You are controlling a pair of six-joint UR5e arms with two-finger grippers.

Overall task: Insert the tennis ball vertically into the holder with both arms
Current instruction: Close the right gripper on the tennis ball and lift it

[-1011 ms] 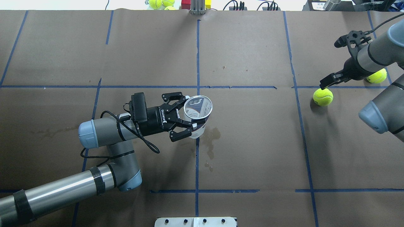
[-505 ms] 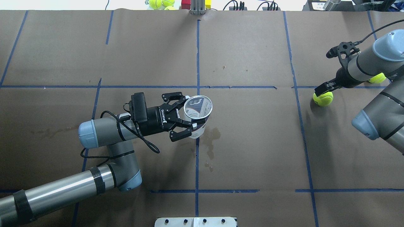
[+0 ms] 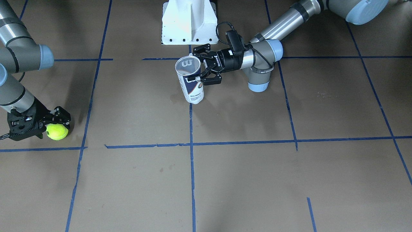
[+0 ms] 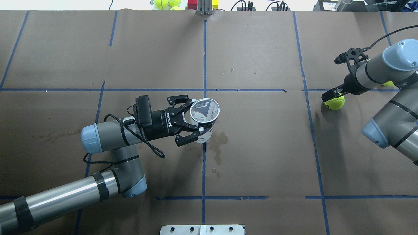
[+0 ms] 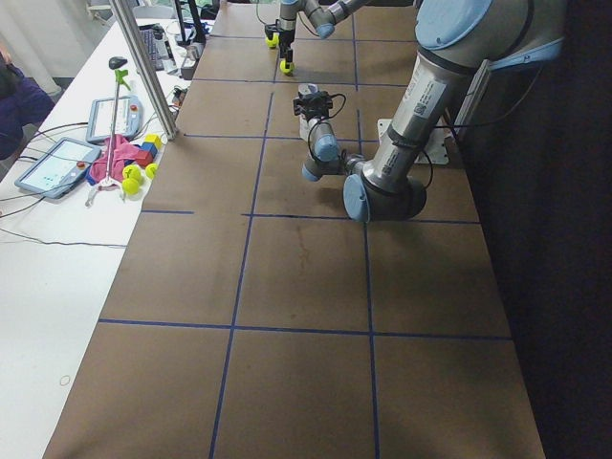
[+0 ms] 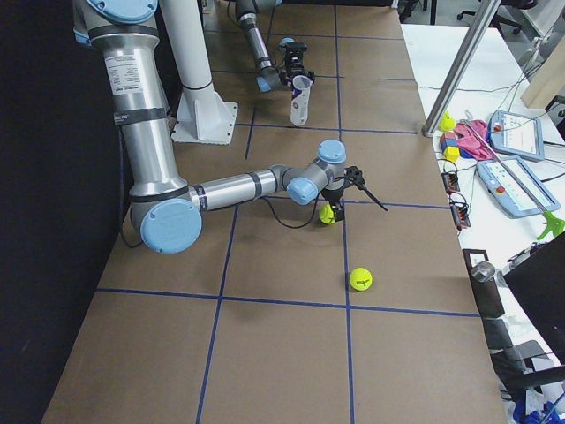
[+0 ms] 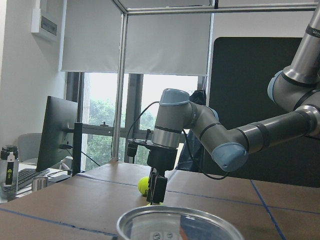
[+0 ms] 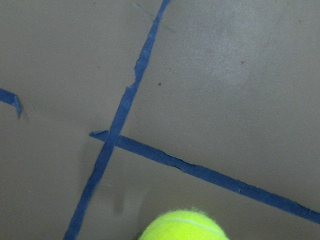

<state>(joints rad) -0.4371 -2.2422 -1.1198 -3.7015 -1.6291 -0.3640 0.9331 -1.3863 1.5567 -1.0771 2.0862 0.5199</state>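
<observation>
The holder (image 4: 205, 112), a clear tube with a white and navy label, stands upright near the table's middle with its mouth up. My left gripper (image 4: 195, 120) is shut on its upper part from the side, as the front view shows for the holder (image 3: 190, 80) and gripper (image 3: 202, 66). Far right, a tennis ball (image 4: 334, 102) lies on the paper. My right gripper (image 4: 332, 97) hangs right over it, open, its fingers either side of the ball (image 3: 57, 131). In the right wrist view the ball (image 8: 183, 226) fills the bottom edge and no fingers show.
A second tennis ball (image 4: 388, 83) lies behind the right arm, also seen as the near ball (image 6: 360, 279). The white pedestal base (image 3: 188, 22) stands at the robot's side. More balls and blocks (image 4: 166, 4) sit past the far edge. A damp stain (image 4: 217, 147) marks the paper.
My right arm has lowered, bringing its gripper straight down over the ball. The left arm and the holder have stayed put.
</observation>
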